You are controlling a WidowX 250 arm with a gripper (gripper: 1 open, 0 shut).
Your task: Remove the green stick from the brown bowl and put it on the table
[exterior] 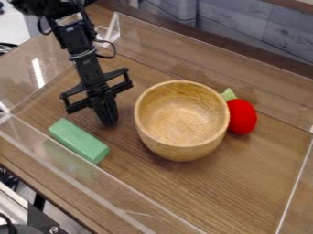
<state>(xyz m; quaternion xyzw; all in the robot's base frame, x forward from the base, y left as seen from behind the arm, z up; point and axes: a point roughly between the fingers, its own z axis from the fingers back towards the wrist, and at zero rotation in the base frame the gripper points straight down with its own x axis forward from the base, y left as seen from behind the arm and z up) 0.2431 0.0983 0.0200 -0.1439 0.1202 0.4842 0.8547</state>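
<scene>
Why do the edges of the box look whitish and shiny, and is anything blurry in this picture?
In the camera view, the clear acrylic wall catches room light, giving pale glare streaks along its edges. The brown bowl, green stick and strawberry toy are soft but readable; the background beyond the table is out of focus. Soft shadows sit under the bowl and the hand.

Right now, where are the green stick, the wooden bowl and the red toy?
green stick point(79, 140): camera view, middle of its flat top.
brown bowl point(181, 146): camera view, front outer wall.
red strawberry toy point(243, 116): camera view, red body.
</scene>
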